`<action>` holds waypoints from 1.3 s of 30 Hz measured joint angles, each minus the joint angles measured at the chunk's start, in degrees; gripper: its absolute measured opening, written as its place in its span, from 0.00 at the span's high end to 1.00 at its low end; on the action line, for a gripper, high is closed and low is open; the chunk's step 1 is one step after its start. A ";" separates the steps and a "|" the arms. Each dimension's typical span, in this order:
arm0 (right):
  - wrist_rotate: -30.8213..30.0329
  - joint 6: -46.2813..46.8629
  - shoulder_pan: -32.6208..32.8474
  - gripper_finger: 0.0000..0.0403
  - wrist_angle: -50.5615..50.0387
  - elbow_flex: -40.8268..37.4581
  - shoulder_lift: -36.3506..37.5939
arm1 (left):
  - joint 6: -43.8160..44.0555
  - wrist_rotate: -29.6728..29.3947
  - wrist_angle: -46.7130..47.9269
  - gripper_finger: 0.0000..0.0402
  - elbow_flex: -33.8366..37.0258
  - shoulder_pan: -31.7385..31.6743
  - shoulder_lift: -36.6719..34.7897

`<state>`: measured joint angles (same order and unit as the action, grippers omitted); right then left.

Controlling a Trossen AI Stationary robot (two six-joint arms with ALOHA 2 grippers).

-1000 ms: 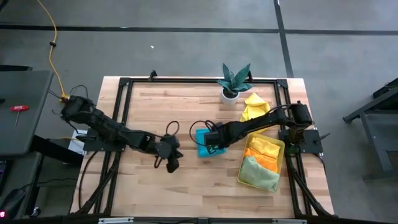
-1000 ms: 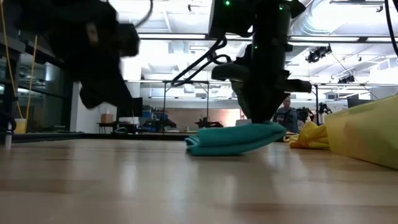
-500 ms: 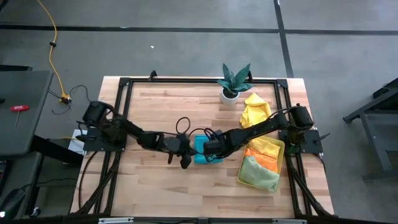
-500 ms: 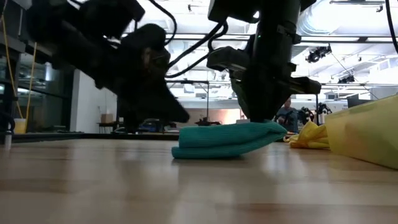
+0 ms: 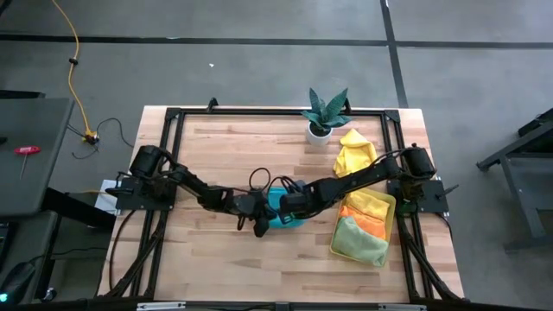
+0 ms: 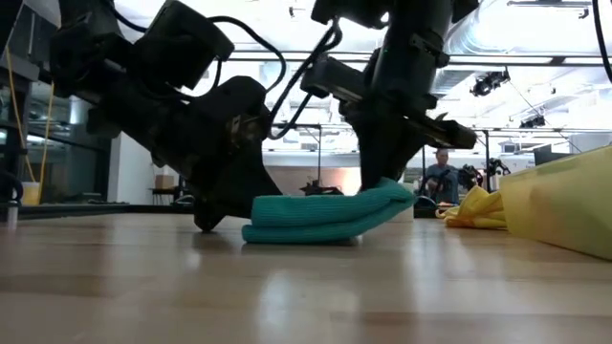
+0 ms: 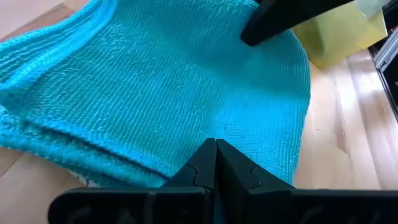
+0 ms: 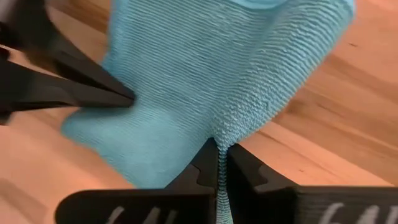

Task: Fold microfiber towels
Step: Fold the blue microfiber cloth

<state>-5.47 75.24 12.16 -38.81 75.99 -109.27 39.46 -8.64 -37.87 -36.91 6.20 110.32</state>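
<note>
A folded teal towel [image 5: 278, 206] lies mid-table [image 5: 216, 250]. My left gripper [image 5: 264, 218] has come in low from the table's left, fingers shut, with its tips on the towel [image 7: 186, 93]. My right gripper [image 5: 292, 207] stands over the towel's right end, pointing steeply down, shut on the cloth [image 8: 205, 74]. A crumpled yellow towel [image 5: 354, 149] lies at the far right. Yellow, orange and pale green towels sit in the yellow tray [image 5: 390, 206]. My left gripper presses its shut fingertips [image 7: 216, 149] onto the towel's top layer near its left end [image 6: 263, 205], slanting down from the table's left. The towel lies flat under them. My right gripper pinches a pucker of the towel's top [image 8: 225, 127] between its fingertips, coming from above. That end [image 6: 392, 194] is raised a little; the rest lies on the table.
A small spiky plant in a white pot [image 5: 324, 117] stands at the far edge. The tray fills the near right. A black frame [image 5: 173, 117] runs round the table. Bare wood lies left of and in front of the towel.
My left gripper has swung down and toward the table's right until its shut tips reached the teal towel. My right gripper has drawn the towel a little toward the left and near edges; the towel's right end stays raised in its hold.
</note>
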 joint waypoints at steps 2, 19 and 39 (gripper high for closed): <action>0.02 0.87 0.00 1.00 1.67 0.00 0.00 | -0.17 0.04 0.20 1.00 -0.29 -0.13 0.04; -1.22 8.08 -0.13 1.00 18.18 0.02 -3.25 | -4.29 -1.13 2.19 1.00 -0.50 -0.02 0.33; -2.85 10.97 -0.15 1.00 19.83 0.04 -5.44 | -16.15 -1.12 29.43 1.00 -0.26 -2.03 -16.62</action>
<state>-8.32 86.22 12.01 -18.98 76.03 -114.72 23.32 -9.77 -8.43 -37.17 4.17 93.70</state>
